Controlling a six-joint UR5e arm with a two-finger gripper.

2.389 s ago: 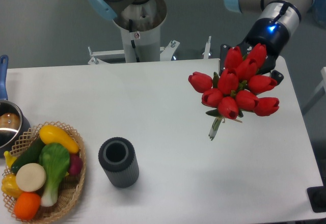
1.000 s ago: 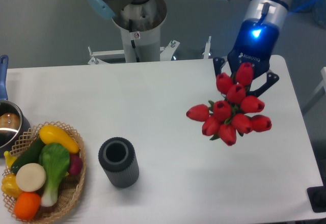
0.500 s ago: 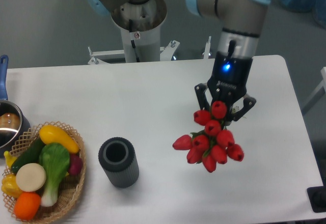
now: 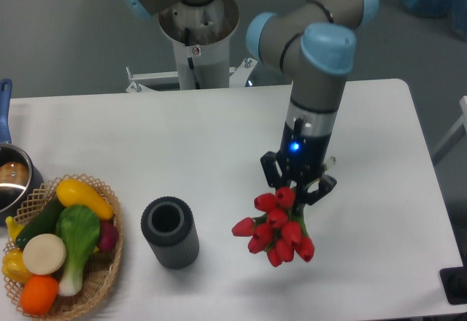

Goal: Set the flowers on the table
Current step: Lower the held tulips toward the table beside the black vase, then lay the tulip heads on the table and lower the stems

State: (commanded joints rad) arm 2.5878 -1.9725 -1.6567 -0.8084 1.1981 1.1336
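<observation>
Dark ribbed cylinder vase [image 4: 170,232] stood upright, open top shown, wicker basket [image 4: 102,283] of toy vegetables placed left of it, pot [image 4: 12,179] with blue handle cut off at the left edge behind the basket

No words, brands or numbers can be read. A small red-and-white sticker [image 4: 195,50] sits on the robot's base column [image 4: 197,40], its print too small to make out.

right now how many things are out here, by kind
flowers, bunch in the gripper: 1
dark ribbed cylinder: 1
wicker basket of toy vegetables: 1
pot at the left edge: 1
total on or over the table: 4
</observation>
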